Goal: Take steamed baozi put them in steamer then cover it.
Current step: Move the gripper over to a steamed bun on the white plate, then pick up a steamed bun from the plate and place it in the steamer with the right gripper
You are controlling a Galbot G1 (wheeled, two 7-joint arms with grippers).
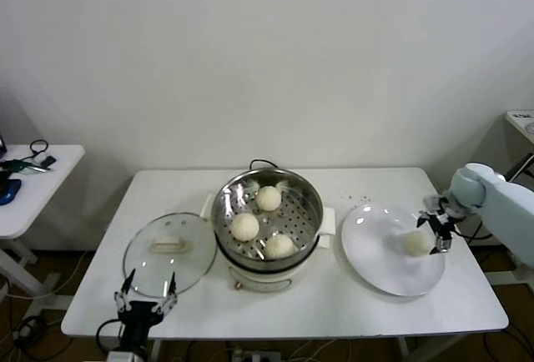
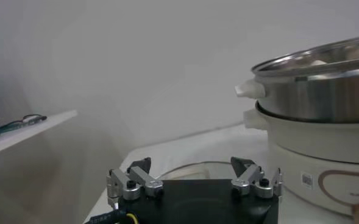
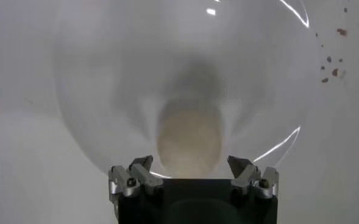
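Observation:
The steel steamer [image 1: 310,199] stands mid-table on its cream base, holding three baozi [image 1: 269,198] [image 1: 244,227] [image 1: 279,246]. One more baozi [image 1: 416,243] [image 3: 189,139] lies on the white plate [image 1: 375,262] at the right. My right gripper [image 1: 437,233] [image 3: 191,163] hangs open just beside and above this bun, a finger on either side, not closed on it. The glass cover [image 1: 163,262] with its cream handle lies flat left of the steamer. My left gripper [image 1: 146,289] [image 2: 191,164] is open and empty at the table's front edge, near the cover. The steamer [image 2: 316,91] rises in its view.
A black cable leaves the back of the steamer. A small white side table [image 1: 33,183] with cables and a blue object stands off to the left. Small brown crumbs [image 3: 333,58] dot the tabletop beside the plate.

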